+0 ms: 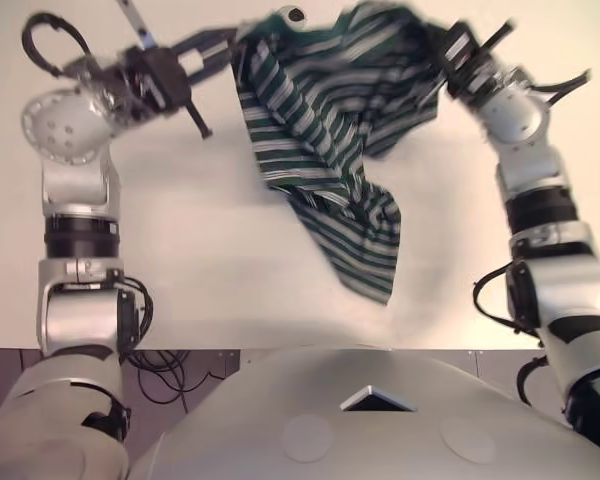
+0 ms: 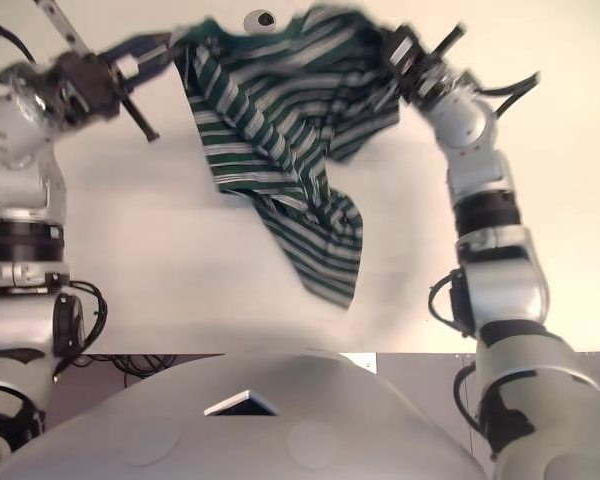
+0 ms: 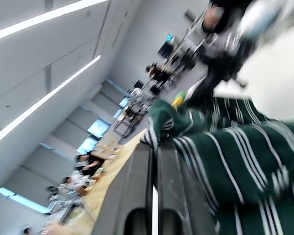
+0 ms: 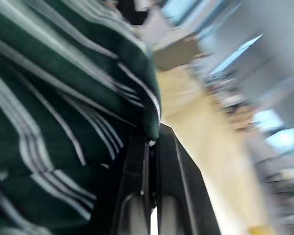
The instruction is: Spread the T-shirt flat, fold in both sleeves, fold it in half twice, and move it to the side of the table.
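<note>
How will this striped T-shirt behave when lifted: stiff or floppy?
Probably floppy: the T-shirt sags in folds between the left gripper and right gripper. Likely light, since two pinches hold it. Its lower corner may drag on the table.

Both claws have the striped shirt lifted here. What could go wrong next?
Held between the left claw and right claw, the green-and-white striped fabric T-shirt hangs twisted and bunched, so it may land crumpled on the white table rather than flat. Each claw pinches only an edge of cloth, which might slip out.
</note>
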Controlling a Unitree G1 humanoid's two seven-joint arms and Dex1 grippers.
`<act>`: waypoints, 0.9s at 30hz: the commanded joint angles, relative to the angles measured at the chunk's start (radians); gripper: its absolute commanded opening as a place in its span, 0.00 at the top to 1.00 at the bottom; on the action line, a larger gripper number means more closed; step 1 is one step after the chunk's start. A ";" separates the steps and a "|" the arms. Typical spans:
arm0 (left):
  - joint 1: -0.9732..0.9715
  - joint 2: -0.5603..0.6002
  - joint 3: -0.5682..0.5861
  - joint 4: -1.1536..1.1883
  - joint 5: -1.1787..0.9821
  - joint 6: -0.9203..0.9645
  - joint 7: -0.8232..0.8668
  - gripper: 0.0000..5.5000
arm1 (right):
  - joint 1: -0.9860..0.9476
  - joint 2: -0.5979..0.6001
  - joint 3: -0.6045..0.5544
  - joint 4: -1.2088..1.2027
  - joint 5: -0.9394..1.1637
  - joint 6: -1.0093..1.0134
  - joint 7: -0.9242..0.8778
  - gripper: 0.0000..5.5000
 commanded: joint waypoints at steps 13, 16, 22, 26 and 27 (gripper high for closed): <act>-0.819 0.018 -0.183 0.745 0.389 0.140 0.349 1.00 | -0.587 -0.105 0.026 0.405 -0.147 0.003 -0.168 1.00; -0.904 0.010 -0.215 0.826 0.441 0.169 0.428 1.00 | -0.654 -0.112 0.036 0.450 -0.162 0.016 -0.171 1.00; -0.969 -0.003 -0.238 0.883 0.476 0.176 0.493 1.00 | -0.671 -0.139 0.036 0.459 -0.153 -0.038 -0.157 1.00; -0.941 0.004 -0.235 0.877 0.475 0.125 0.497 1.00 | -0.585 -0.188 0.008 0.401 -0.113 -0.160 -0.148 1.00; -0.933 0.009 -0.233 0.872 0.473 0.103 0.498 1.00 | -0.559 -0.201 -0.002 0.379 -0.099 -0.192 -0.144 1.00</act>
